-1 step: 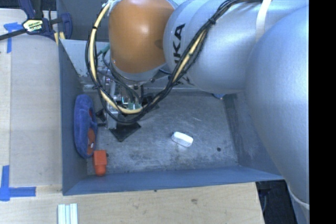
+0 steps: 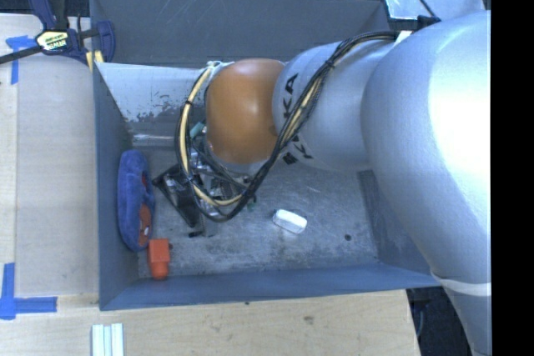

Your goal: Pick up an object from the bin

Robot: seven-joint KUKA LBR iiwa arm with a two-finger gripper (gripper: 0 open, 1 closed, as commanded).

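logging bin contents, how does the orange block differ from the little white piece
The orange block is orange, the white piece white. The orange block lies at the bin's lower left beside a blue oblong thing; the white piece lies alone mid-floor. The orange block's long side runs up the view, the white piece's across. Both are small and blocky.

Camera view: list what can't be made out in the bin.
Hand: largely hidden under the orange wrist cover and cables.
Bin, right side: covered by the arm.
Blue thing by the left wall: kind unclear.
White piece: too small to identify.
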